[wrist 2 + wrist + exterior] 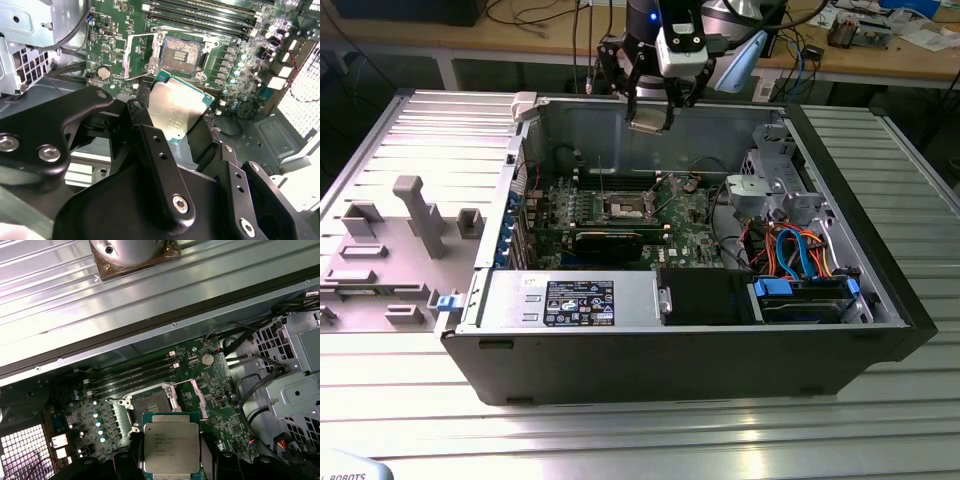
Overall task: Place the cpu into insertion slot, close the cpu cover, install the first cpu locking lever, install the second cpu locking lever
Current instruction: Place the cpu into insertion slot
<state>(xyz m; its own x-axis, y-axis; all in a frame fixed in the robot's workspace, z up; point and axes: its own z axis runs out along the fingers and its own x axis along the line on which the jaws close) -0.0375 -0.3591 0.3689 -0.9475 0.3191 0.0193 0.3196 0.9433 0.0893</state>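
My gripper [651,112] hangs above the back wall of the open computer case, shut on the cpu [650,122]. In both wrist views the cpu [175,111] [171,446] lies flat between the black fingers [141,120], silver top showing, held by two opposite edges. Well below it, the insertion slot [628,208] [181,51] [150,402] sits bare on the green motherboard [690,228], its dark centre exposed. The cpu cover [136,56] [196,397] is swung open to one side of the slot.
Long black memory slots [132,376] run beside the socket. A black card [610,241] stands in front of it. A metal drive cage [770,185] and orange and blue cables [795,250] fill the exterior view's right. A grey fixture plate [400,230] lies left of the case.
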